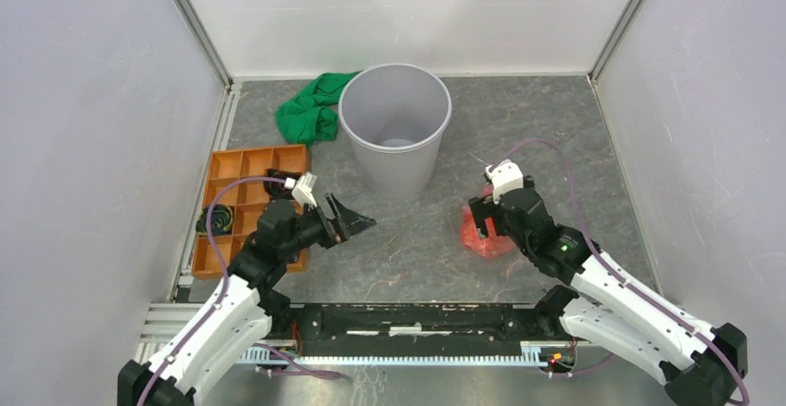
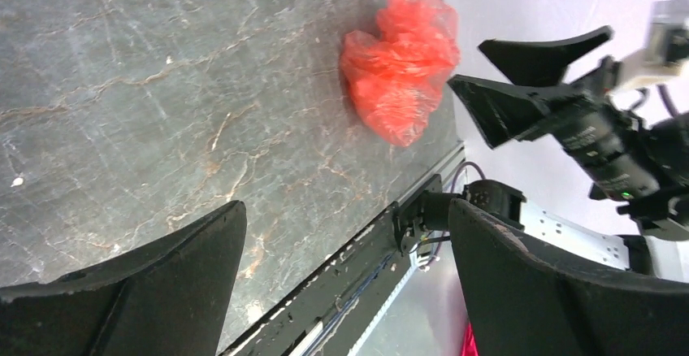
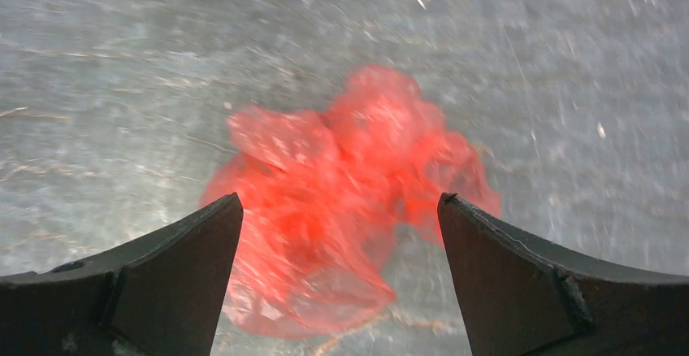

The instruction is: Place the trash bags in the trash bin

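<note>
The right claw [image 3: 340, 201] hangs spread wide over the crumpled, translucent red plastic bag [image 3: 325, 169], which lies on the grey desk [image 1: 417, 248] at four o'clock from the round light-grey plastic bin [image 1: 399, 170]. I'd drop straight and pinch the thick middle folds. The left claw [image 1: 348, 225] gapes empty.

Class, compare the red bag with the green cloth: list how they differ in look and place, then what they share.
The bag is glossy, translucent red plastic; the cloth is matte green fabric. The bag lies on the right, apart from the bin, beneath the open right pincer; the cloth lies at the back, close beside the bin's left. Both are crumpled and lie on the table, outside the bin.
</note>
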Robot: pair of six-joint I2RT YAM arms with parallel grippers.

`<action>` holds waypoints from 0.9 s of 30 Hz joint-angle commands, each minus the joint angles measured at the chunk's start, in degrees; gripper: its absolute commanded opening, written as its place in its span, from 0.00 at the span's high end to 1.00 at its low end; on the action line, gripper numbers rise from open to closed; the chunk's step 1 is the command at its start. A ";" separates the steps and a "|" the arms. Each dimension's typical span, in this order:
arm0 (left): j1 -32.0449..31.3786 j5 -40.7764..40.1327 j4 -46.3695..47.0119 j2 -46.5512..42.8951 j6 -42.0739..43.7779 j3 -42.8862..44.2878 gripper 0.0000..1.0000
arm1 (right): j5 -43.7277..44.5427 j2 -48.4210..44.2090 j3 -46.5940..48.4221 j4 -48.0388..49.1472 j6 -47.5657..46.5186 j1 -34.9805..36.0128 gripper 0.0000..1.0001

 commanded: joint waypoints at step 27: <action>-0.01 3.61 -13.31 -14.32 -3.14 0.39 0.00 | -13.39 15.46 10.74 10.87 9.05 20.09 0.02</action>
